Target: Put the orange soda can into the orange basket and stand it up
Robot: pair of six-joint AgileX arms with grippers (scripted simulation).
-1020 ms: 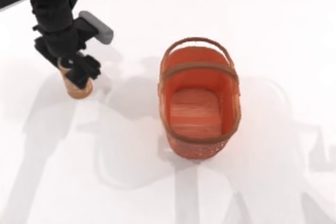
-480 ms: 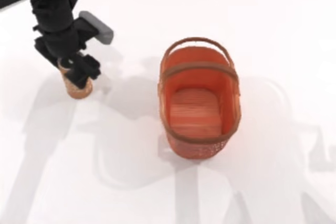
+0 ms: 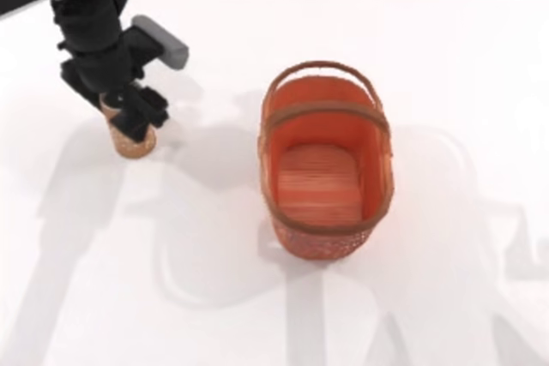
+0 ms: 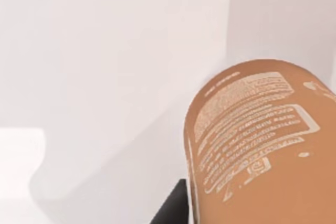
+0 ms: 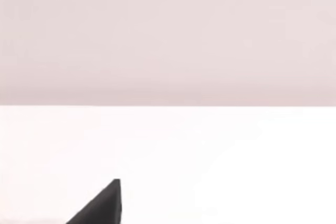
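Gripping the orange soda can (image 3: 130, 136) at the bench's (image 3: 446, 57) left side, our left gripper (image 3: 129, 117) has its jaws clamped on it, well apart from the orange basket (image 3: 376, 173) near centre. Our top view hides most of the can under the arm; our left wrist view shows its tan side with white print close up. Right wrist view: bare bench, one dark finger tip (image 5: 102, 205); its jaws' state we cannot tell.

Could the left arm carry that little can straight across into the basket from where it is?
Probably yes. The left gripper is on the orange soda can at the table's left, and only bare table lies before the orange basket, whose inside looks empty. The two arched handles may need avoiding.
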